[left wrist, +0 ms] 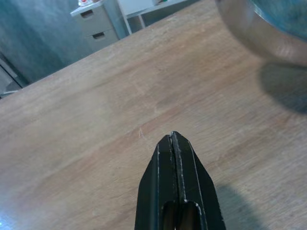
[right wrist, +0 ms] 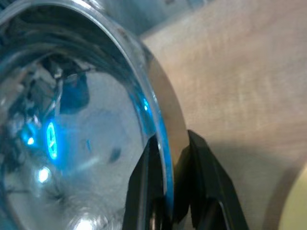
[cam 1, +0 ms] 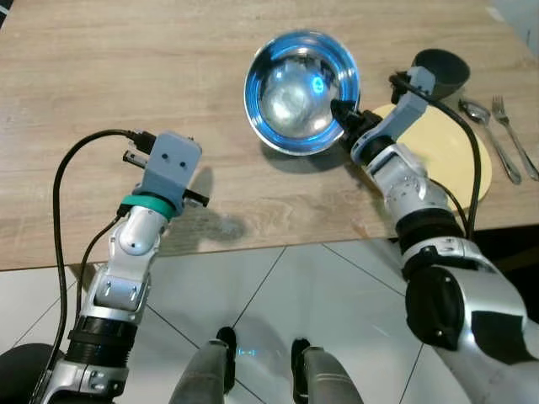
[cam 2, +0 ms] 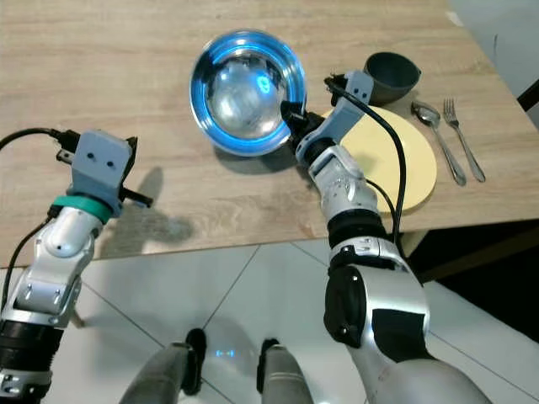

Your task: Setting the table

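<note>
So the right gripper (right wrist: 170, 158) has the rim of a shiny steel mixing bowl (cam 1: 299, 88) pinched, one black finger inside the wall and the other outside, clamped on the side of the bowl nearest the robot's right. The bowl sits over the wooden tabletop (cam 1: 126, 76), roughly mid-table, and throws a dark shadow along its near edge. I can't tell whether its base is touching the wood or slightly lifted. Blue light reflects all over the inside of it.

Just to the right of the bowl there's a pale yellow round plate (cam 1: 446, 147), partly covered by the right forearm and its black cable. Behind the plate stands a small dark grey bowl (cam 1: 445, 69), right at the plate's far edge. To the right of the plate lie a spoon (cam 1: 488, 126) and a fork (cam 1: 515, 135), side by side, handles pointing toward the robot.

The left gripper (left wrist: 175, 158) is clenched shut with nothing in it, fingers pressed flat together, hanging over bare wood near the front edge of the tabletop, well apart from the bowl on its left side. White floor tiles (cam 1: 278, 286) show below the table edge, along with the robot's own legs.
</note>
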`<state>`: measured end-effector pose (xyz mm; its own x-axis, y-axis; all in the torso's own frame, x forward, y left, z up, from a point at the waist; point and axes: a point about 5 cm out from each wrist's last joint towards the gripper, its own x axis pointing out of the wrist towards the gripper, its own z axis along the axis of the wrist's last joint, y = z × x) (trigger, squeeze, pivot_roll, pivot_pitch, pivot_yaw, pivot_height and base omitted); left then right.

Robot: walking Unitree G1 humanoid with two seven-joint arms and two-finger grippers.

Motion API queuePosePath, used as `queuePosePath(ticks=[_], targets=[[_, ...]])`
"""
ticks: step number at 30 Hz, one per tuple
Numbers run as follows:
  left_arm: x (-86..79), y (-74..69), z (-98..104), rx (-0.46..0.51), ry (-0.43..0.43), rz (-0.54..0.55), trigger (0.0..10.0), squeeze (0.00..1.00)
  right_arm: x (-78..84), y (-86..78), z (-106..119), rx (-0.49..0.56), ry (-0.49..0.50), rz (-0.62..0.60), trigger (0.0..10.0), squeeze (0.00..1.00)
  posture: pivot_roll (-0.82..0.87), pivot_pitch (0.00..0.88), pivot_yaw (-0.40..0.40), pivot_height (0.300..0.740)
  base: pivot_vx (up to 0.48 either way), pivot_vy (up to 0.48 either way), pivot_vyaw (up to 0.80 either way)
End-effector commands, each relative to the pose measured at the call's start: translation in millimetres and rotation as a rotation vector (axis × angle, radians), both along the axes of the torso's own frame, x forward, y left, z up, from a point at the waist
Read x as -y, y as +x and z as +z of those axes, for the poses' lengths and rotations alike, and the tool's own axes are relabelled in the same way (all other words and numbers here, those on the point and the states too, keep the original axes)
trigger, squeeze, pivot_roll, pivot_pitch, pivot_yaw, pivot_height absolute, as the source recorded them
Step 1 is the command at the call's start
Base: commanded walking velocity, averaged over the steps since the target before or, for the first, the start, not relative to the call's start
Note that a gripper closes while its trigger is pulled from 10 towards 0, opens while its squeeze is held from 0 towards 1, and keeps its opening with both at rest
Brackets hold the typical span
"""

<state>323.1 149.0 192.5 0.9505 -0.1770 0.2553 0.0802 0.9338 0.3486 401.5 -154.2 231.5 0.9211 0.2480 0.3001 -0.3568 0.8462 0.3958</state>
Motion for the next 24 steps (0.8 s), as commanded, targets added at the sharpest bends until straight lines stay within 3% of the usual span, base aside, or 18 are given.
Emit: queuePosePath(ticks=[1,2,5,8,10,13,18,24], targets=[[-4.4,-2.6,-9,-0.043,-0.041,0.018,10.0,0.00,6.5,-7.7,9,0.099,0.001,-0.067,4.7,0.00,0.02,0.164,0.047,0.740,0.000,0.000,0.00],[-2.5,-4.5,-9,-0.057,-0.103,0.021,10.0,0.00,16.0,-25.6,9,0.186,-0.062,-0.187,10.0,0.00,0.01,0.165,0.055,0.740,0.000,0.000,0.00],[-2.2,-4.8,-10,-0.061,-0.121,0.025,10.0,0.00,19.2,-32.3,8,0.212,-0.085,-0.229,10.0,0.00,0.01,0.165,0.055,0.740,0.000,0.000,0.00],[-2.9,-5.1,-11,-0.070,-0.144,0.029,10.0,0.00,27.9,-51.7,7,0.280,-0.150,-0.337,10.0,0.00,-0.02,0.160,0.085,0.740,0.000,0.000,0.00],[-2.9,-5.1,-11,-0.070,-0.144,0.029,10.0,0.00,27.9,-51.7,7,0.280,-0.150,-0.337,10.0,0.00,-0.02,0.160,0.085,0.740,0.000,0.000,0.00],[-5.8,-4.1,-12,-0.082,-0.121,0.018,10.0,0.00,34.3,-78.4,2,0.330,-0.228,-0.417,10.0,0.00,-0.04,0.141,0.117,0.740,0.000,0.000,0.00],[-9.4,-0.4,-12,-0.089,-0.123,0.028,10.0,0.00,29.3,-87.4,-7,0.300,-0.197,-0.399,10.0,0.00,-0.04,0.128,0.123,0.740,0.000,0.000,0.00],[-7.1,0.7,-11,-0.089,-0.126,0.035,10.0,0.00,15.0,-81.1,-17,0.230,-0.084,-0.322,10.0,0.00,-0.03,0.122,0.114,0.740,0.000,0.000,0.00]])
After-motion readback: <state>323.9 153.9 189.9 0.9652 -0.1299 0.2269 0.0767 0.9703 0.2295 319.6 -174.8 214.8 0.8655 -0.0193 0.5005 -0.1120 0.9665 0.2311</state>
